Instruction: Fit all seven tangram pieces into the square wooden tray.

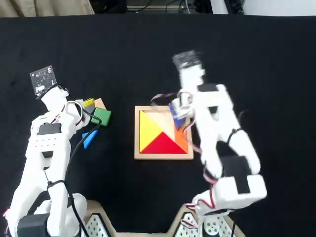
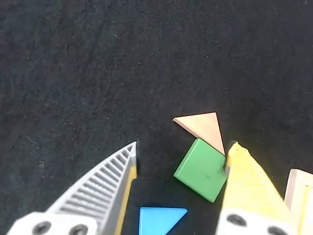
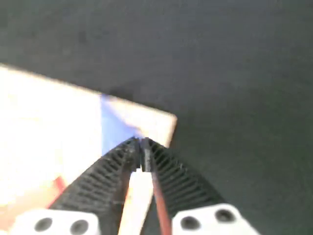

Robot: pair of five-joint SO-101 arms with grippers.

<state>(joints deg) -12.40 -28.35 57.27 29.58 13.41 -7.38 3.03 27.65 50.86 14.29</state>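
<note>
Tray (image 1: 137,148), square, wooden, centre of high view; holds yellow triangle (image 1: 148,131), red triangle (image 1: 165,144), orange piece (image 1: 183,140), blue piece (image 3: 115,126) in its upper right corner; right gripper (image 3: 142,146) above that corner, claw together; left gripper (image 2: 183,147) at frame left, claw apart; green square (image 2: 201,169) below one finger; tan triangle (image 2: 203,128) and blue triangle (image 2: 161,220) on the cloth nearby.

2 white arms (image 1: 47,148) w/ black servos, red/black cables; ribbed fingers (image 2: 98,191), 1 yellow
</note>
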